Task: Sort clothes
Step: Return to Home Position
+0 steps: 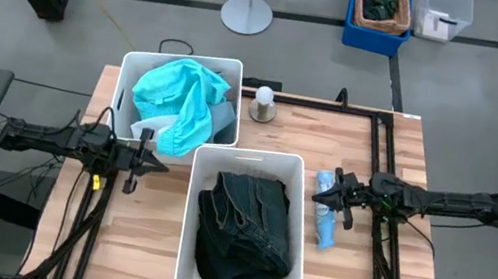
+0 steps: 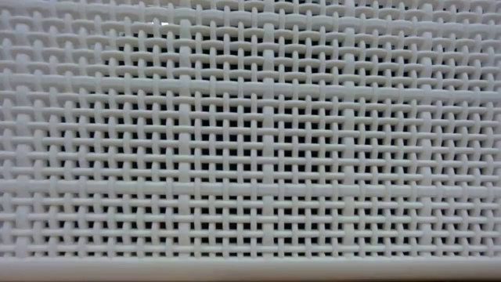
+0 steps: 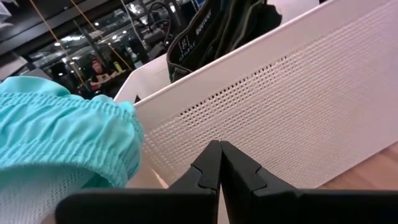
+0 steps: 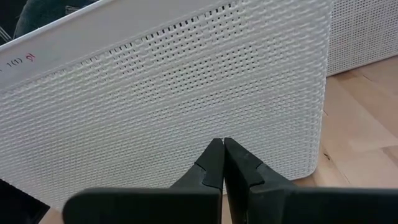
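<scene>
- The teal garment (image 1: 178,97) lies heaped in the farther white bin (image 1: 130,64). The dark clothes (image 1: 244,232) fill the nearer white bin (image 1: 185,251).
- Both loads look soft, light and limp, so a raised fold or gathered hem would give the best pinch.
- The left end effector (image 1: 156,160) and right end effector (image 1: 318,198) flank the nearer bin above the surface (image 1: 397,164), fingers pressed together, holding nothing.

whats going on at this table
Nothing is being handled right now. Teal clothes lie in the far white bin and dark clothes in the near white bin. The left gripper sits shut and empty at the near bin's left side. The right gripper sits shut and empty at its right side, by a small light-blue bottle on the table.
</scene>
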Available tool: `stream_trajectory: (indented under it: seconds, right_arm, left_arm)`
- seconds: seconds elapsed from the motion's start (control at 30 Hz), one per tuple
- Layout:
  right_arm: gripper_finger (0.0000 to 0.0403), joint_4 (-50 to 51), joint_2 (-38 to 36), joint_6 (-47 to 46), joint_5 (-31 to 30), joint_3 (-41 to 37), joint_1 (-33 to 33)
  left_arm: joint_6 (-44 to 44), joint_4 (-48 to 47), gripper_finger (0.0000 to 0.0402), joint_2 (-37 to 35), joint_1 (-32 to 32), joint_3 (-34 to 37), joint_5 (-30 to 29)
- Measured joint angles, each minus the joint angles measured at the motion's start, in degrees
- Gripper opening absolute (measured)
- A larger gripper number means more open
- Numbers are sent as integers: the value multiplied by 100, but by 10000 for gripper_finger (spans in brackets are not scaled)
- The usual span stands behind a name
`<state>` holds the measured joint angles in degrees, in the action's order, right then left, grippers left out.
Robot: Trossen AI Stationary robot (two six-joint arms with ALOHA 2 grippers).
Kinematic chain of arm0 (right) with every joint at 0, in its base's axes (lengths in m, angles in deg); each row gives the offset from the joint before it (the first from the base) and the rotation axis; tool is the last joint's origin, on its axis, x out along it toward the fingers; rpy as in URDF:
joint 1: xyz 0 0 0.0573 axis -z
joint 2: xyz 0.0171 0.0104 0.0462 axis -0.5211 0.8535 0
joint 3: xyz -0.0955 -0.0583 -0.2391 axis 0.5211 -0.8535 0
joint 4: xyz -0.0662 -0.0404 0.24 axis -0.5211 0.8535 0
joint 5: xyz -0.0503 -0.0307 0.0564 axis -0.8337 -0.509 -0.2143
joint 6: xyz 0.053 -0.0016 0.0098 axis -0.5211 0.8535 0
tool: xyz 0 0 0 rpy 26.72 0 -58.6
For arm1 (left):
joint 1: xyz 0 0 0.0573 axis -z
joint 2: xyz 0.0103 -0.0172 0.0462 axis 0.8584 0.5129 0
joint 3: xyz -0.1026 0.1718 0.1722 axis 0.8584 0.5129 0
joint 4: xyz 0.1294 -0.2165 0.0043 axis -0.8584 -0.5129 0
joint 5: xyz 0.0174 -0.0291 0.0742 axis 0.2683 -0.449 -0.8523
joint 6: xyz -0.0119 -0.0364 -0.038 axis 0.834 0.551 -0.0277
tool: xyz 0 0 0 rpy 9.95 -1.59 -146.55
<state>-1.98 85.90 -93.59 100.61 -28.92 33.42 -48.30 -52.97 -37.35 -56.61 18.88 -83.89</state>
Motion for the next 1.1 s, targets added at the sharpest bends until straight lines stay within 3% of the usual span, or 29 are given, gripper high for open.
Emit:
stream_trajectory:
  seconds: [1.1]
  right_arm:
    - [27, 2, 1, -7, -2, -4, 0]
  left_arm:
    - [-61, -13, 2, -2, 188, -4, -42]
